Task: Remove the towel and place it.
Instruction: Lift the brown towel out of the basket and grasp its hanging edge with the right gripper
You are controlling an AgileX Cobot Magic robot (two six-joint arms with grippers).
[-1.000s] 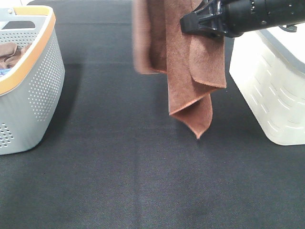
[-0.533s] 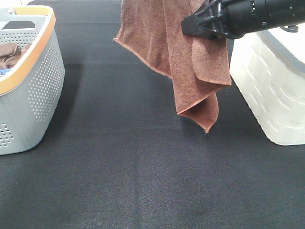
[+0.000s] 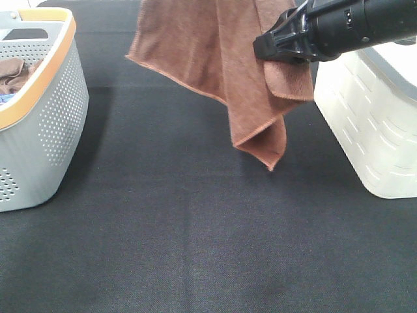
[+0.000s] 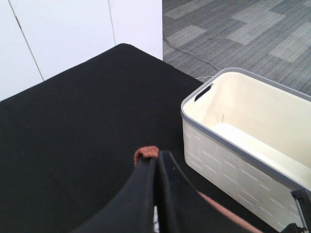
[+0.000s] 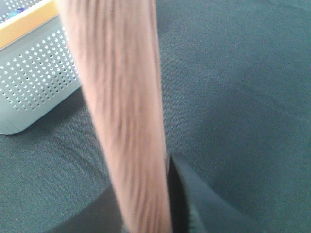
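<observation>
The reddish-brown towel (image 3: 221, 59) hangs in the air over the middle of the black table, spread at the top, with its lower corner just above the cloth surface. My right gripper (image 3: 264, 47) is shut on the towel's right part; in the right wrist view the towel (image 5: 121, 97) runs as a blurred band from my right gripper (image 5: 165, 189). My left gripper (image 4: 154, 160) is shut on a small fold of the towel (image 4: 146, 153). In the exterior high view the left gripper is out of frame, above the top edge.
A grey perforated basket with an orange rim (image 3: 45, 111) stands at the left and holds a second brown cloth (image 3: 16, 72). A white basket with a grey rim (image 3: 371, 124) stands at the right; the left wrist view shows the white basket (image 4: 233, 150) empty.
The towel's left part has swung out to the left and spread wider. Its lower corner has risen slightly. The right gripper has barely shifted.
</observation>
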